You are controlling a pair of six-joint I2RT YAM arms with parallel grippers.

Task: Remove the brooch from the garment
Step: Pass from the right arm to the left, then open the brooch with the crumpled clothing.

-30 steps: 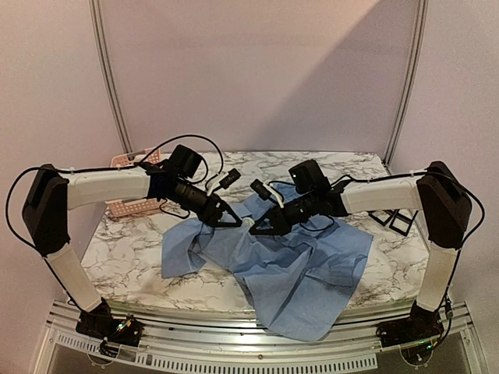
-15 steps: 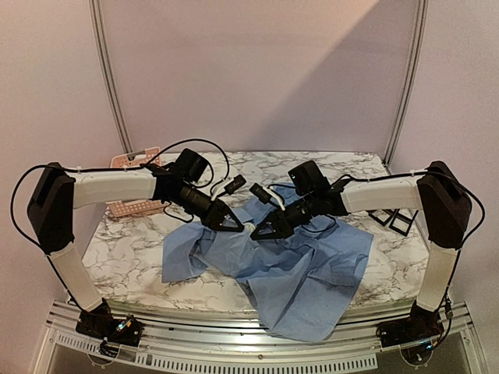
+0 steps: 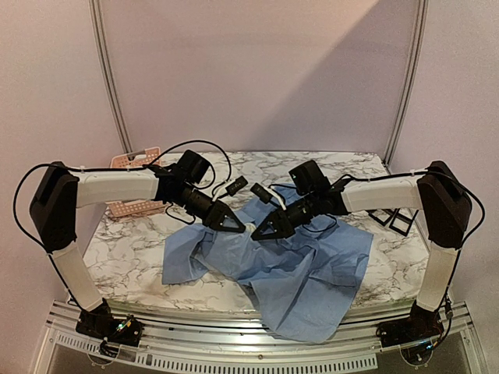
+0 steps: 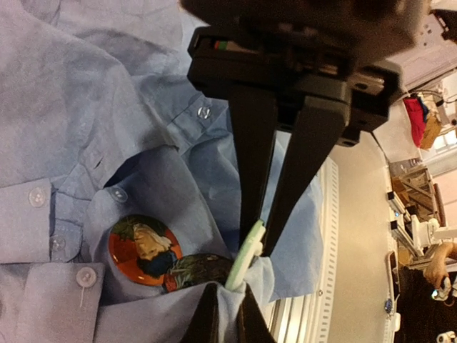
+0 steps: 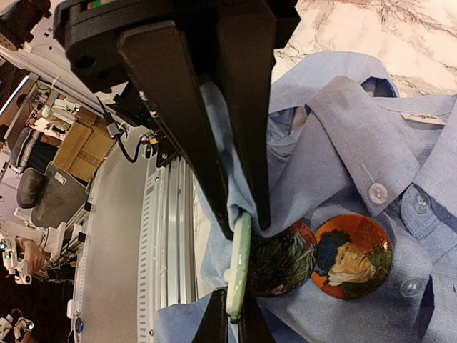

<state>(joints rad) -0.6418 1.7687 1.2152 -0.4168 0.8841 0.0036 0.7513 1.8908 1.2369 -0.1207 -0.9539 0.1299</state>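
Left hand (image 3: 238, 226) has closed onto the garment (image 3: 312, 273) beside the brooch (image 5: 238, 264) my right hand (image 3: 256, 232) grips; I'll separate them slowly.

One shirt (image 3: 304, 273). Three brooches: orange brooch (image 5: 352, 256), dark brooch (image 5: 282, 261), pale green brooch (image 5: 238, 264). One basket (image 3: 131, 161). Two pincers: left pincer (image 3: 239, 227), right pincer (image 3: 255, 232). One tabletop (image 3: 125, 249).

marble-patterned table (image 3: 140, 249), pink basket (image 3: 129, 209) at back left, black stands (image 3: 390, 218) right

Grn brooch (image 5: 238, 268) edge-on, face hidden; dk brooch (image 5: 282, 261) partly behind it.
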